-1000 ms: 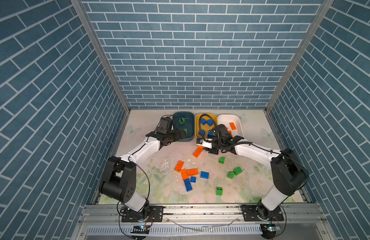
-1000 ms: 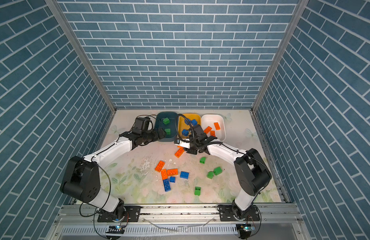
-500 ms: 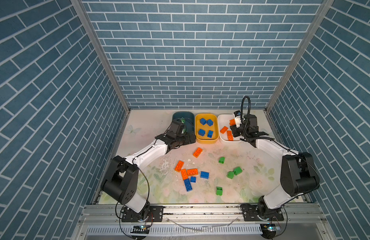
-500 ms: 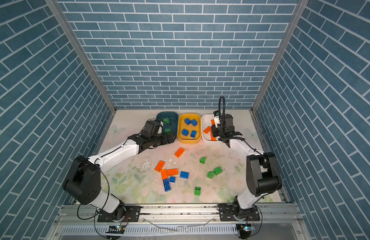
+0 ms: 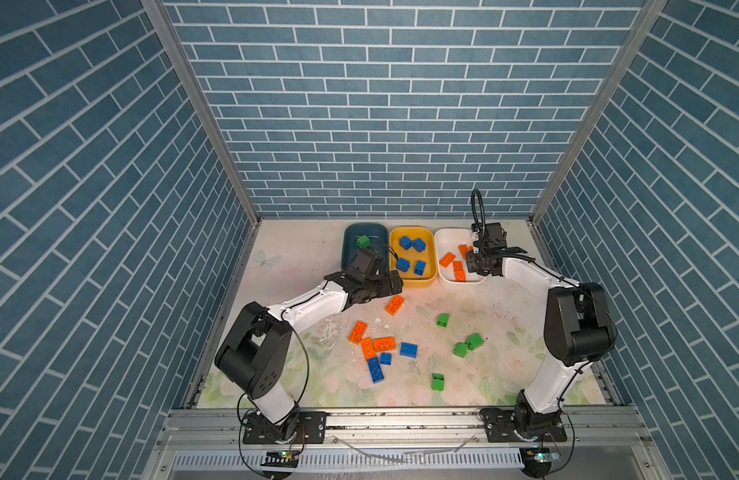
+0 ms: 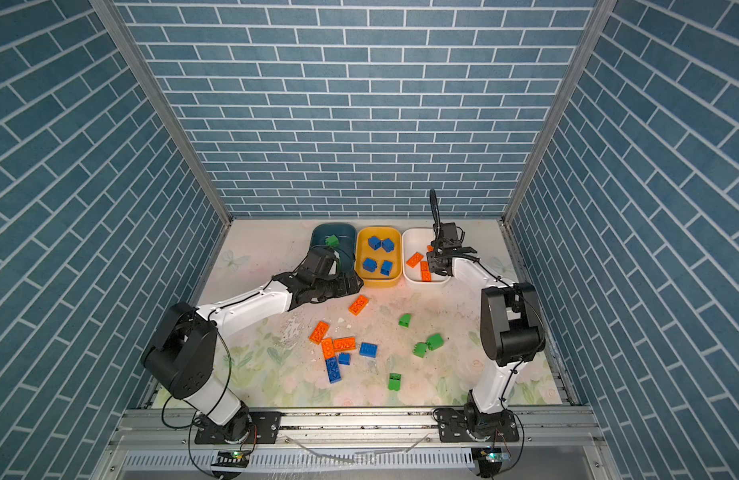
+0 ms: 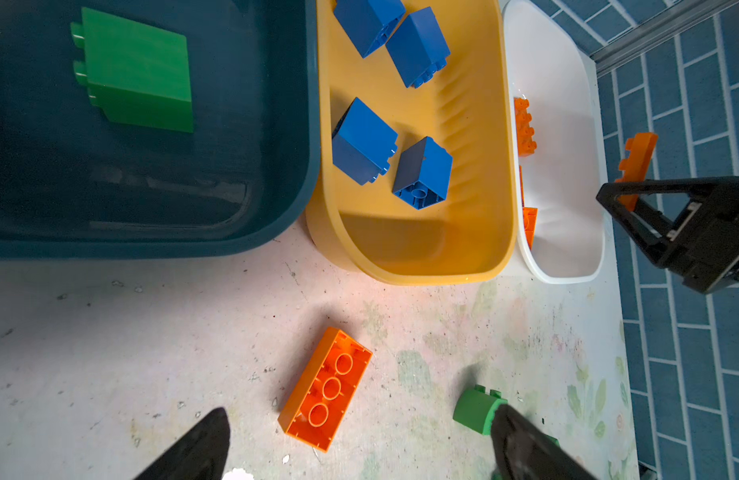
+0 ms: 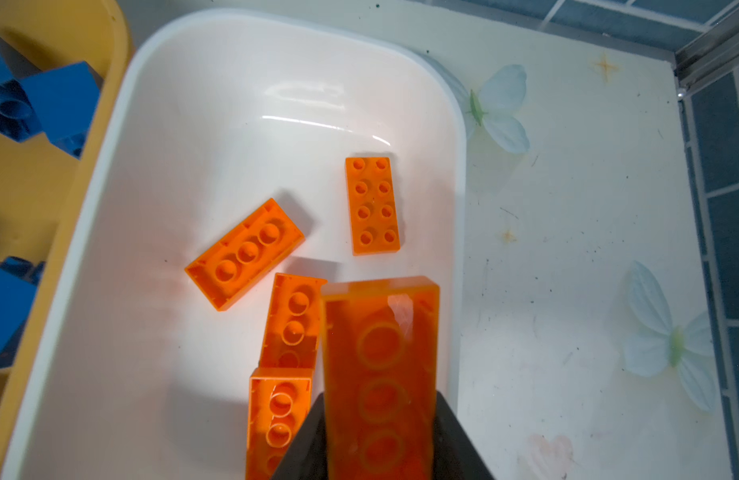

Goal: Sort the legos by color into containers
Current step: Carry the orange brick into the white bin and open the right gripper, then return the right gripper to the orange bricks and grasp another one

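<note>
held orange brick (image 8: 380, 365): clamped between the right fingers (image 8: 455, 444), hollow side to the wrist camera. It juts out ahead of them over the white tub (image 8: 218, 75) and is not yet released.
white tub: four sorted orange bricks (image 8: 245, 253) lie inside, ahead of and beside the right fingers.
yellow tub (image 7: 401, 245): four sorted blue bricks (image 7: 363, 141) inside, ahead of the left fingers (image 7: 521, 444).
teal tub (image 7: 152, 247): we see two sorted green bricks (image 7: 135, 70). In both top views the left arm covers part of the tub, so we cannot tell if there are more.
left fingers: wide apart, empty, low over the desk (image 7: 110, 332). A loose orange brick (image 7: 324, 388) lies hollow side up between them, and a loose green brick (image 7: 478, 409) sits just beside one finger.
rest on desk: behind the left fingers, in a top view, are three more orange strays (image 5: 367, 348), three blue strays (image 5: 408, 349) and three green strays (image 5: 475, 341).
progress: we judge it roughly half done. Colours are not mixed in any tub we can see, and eleven bricks are left on the desk.
next: we expect a drop into the white tub, and the left fingers look lined up for the loose orange brick.
</note>
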Robot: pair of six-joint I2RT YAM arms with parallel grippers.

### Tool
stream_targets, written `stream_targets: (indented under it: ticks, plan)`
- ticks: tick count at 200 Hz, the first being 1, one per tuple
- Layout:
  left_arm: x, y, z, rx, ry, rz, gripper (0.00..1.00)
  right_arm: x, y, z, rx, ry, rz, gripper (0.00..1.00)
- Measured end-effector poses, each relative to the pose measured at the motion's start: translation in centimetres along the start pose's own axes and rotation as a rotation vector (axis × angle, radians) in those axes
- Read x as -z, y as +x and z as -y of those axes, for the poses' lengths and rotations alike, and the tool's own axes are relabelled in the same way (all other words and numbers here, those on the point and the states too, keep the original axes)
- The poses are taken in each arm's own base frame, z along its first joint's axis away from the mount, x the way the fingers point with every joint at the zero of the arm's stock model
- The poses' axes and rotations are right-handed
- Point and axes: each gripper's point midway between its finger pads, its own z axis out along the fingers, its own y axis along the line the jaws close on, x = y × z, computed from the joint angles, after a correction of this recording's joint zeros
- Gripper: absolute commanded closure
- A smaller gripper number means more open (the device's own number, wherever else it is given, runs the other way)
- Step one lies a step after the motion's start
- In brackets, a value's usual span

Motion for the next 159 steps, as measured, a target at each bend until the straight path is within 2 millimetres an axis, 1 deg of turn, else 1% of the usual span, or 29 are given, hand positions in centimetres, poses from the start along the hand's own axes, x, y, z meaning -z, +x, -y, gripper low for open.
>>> stream_targets:
  ticks: [21, 43, 92, 109, 126, 159]
  plan:
    - [0.0, 0.0, 0.0, 0.0, 0.0, 0.0, 0.01, -0.3, 0.7, -0.1, 0.005, 0.005, -0.027, 0.59]
    - [-0.1, 0.1, 0.0, 0.001, 0.002, -0.005, 0.01, -0.2, 1.0, -0.2, 0.011, 0.008, -0.039, 0.57]
    - [-0.9, 0.8, -0.2, 0.008, 0.004, -0.037, 0.01, 0.1, 0.7, -0.8, 0.014, 0.01, -0.037, 0.46]
    - [-0.9, 0.8, -0.2, 0.01, 0.006, -0.04, 0.01, 0.4, 0.5, -1.4, 0.019, 0.001, -0.03, 0.43]
    - [-0.9, 0.8, -0.1, 0.011, 0.012, -0.04, 0.01, 0.8, 0.2, -2.1, 0.029, -0.011, -0.018, 0.35]
    - [-1.1, 0.9, 0.2, 0.024, 0.026, -0.045, 0.01, 2.4, -0.8, -4.0, 0.049, -0.065, 0.025, 0.25]
